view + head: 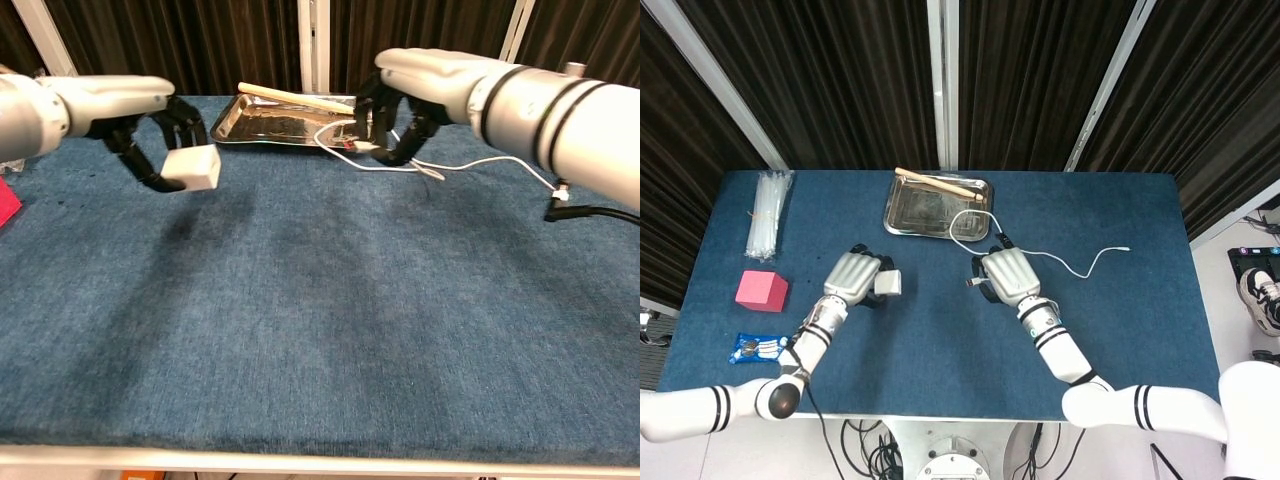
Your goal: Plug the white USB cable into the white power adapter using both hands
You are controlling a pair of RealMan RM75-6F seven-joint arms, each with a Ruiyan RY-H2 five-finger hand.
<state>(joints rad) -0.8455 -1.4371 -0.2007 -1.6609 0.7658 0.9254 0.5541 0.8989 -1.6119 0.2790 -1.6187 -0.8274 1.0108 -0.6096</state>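
My left hand grips the white power adapter and holds it above the blue table, left of centre. In the chest view the adapter hangs between the dark fingers of that hand, clear of the cloth. My right hand pinches the USB plug of the white cable, with the plug end pointing left toward the adapter. From the right hand the cable trails right across the table, and a loop lies over the tray's corner. A gap separates plug and adapter.
A metal tray with a wooden stick sits at the back centre. A bundle of clear tubes, a pink block and a blue packet lie along the left side.
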